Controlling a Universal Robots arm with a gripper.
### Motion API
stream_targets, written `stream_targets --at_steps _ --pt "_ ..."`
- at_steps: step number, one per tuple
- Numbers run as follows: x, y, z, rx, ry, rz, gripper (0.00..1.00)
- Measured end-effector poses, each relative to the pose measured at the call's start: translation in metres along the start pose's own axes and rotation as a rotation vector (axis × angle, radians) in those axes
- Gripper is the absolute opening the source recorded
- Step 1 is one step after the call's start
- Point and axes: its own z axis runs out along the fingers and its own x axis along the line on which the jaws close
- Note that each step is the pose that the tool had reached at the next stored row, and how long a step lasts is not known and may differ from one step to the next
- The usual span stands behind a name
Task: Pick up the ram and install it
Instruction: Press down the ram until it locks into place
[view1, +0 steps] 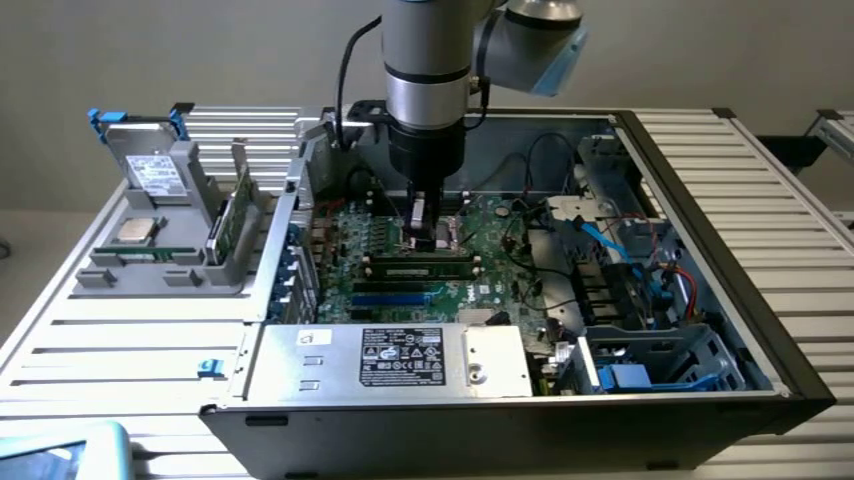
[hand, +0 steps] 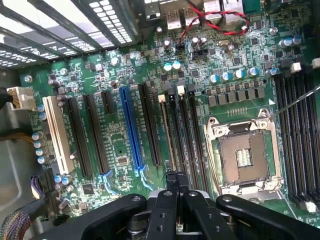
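Over the open computer case (view1: 747, 330) in the exterior view, the arm (view1: 427, 70) reaches straight down, and the gripper (view1: 427, 238) hangs low above the motherboard (view1: 387, 290), near its middle. Its fingers look pressed together and nothing can be made out between them. Just in front of the gripper, a ram (view1: 423, 267) stick already sits lying lengthwise in a slot on the board. Well apart, toward the exterior view's left, a grey holder (view1: 160, 265) stands on the slatted table (view1: 120, 345) outside the case; another ram stick (view1: 230, 225) stands on edge in it, beside a small silver processor chip (view1: 134, 231). A metal power supply box (view1: 387, 358) with a dark label fills the near side of the case.

From the wrist view, the gripper (hand: 177, 176) is shut, its two dark fingertips (hand: 171, 176) meeting with no stick between them. They hover close over the motherboard (hand: 125, 75), at the end of a group of long black slots (hand: 182, 130). Next to that group lies the empty processor socket (hand: 244, 155) in its metal frame. A blue slot (hand: 131, 127) and a white slot (hand: 57, 135) lie farther off on the other side.
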Motion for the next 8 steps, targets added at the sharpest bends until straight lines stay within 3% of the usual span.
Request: stream_targets --at_steps 8 --pt "0.0 0.0 0.0 -0.0038 0.003 0.114 0.11"
